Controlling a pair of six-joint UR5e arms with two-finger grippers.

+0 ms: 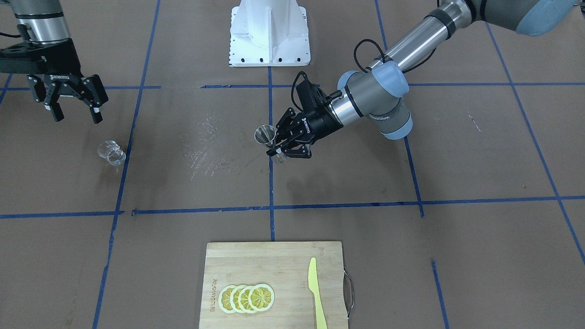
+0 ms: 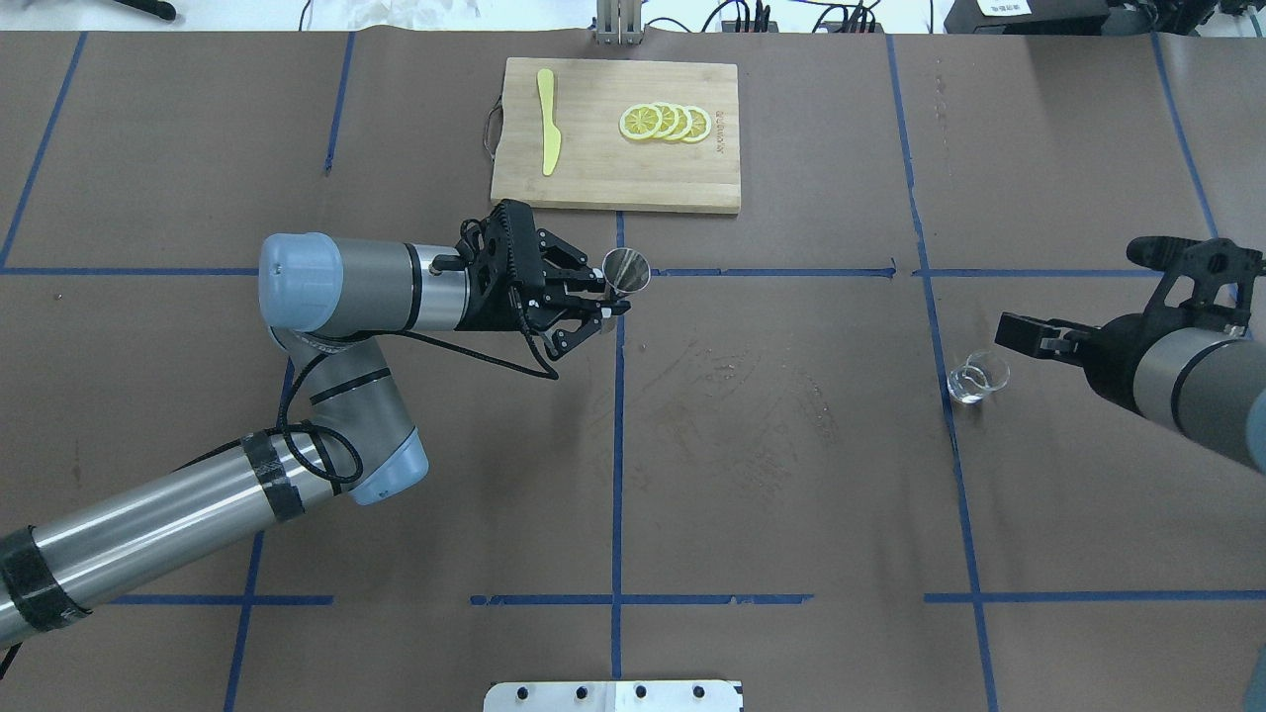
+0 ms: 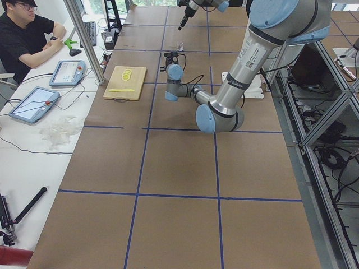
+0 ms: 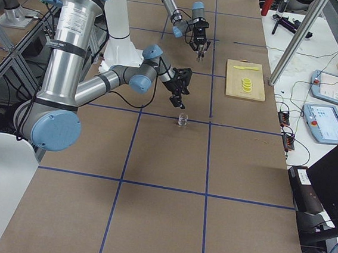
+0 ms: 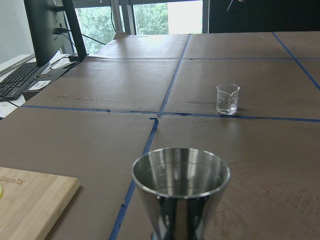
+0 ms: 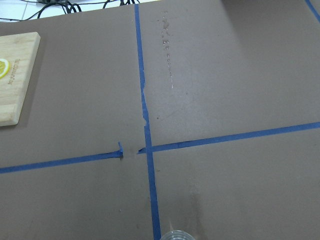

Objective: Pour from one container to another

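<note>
Glass beaker point(image 1: 111, 152) stands upright on the brown table paper on the robot's right side, beside a blue tape line. It is apart from everything else, and there seems to be a little clear liquid in its bottom. Your right gripper point(image 1: 77, 116) hangs over it with its fingers spread wide and nothing between them. The right wrist view catches only the beaker's rim at its lower edge, so I judge the cup sits slightly off the gripper's centre line and not squarely between the fingers. The right arm is plainly the nearer one. It slopes down from the robot's side, its fingers pointing down at the table. Well apart, near the middle of the table, the left gripper point(image 1: 278, 151) reaches in almost level and is clamped on the waist of the steel jigger point(image 1: 265, 135), mouth up. The jigger's foot is clear of the table. You will want to come down around the beaker's wall first; the carry across to the jigger comes after that.
</note>
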